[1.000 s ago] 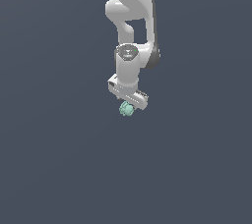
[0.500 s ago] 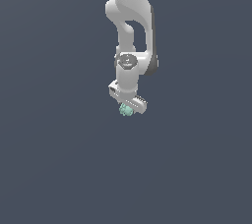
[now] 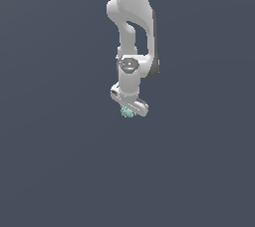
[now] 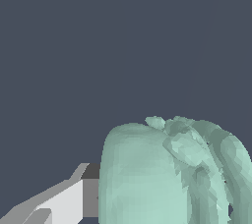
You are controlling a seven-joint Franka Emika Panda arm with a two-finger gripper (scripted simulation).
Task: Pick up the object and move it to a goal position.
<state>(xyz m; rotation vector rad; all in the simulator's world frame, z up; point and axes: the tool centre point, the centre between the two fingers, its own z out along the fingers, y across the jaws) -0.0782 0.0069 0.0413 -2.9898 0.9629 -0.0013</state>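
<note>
The gripper (image 3: pixel 128 111) sat at frame centre, pinching the mint-green object (image 3: pixel 127 113). In the wrist view one finger (image 4: pixel 74 201) touched the object's smooth side.

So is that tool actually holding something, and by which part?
Yes: the tool grips the small mint-green lumpy object by its smooth side; its ribbed side stays free.
</note>
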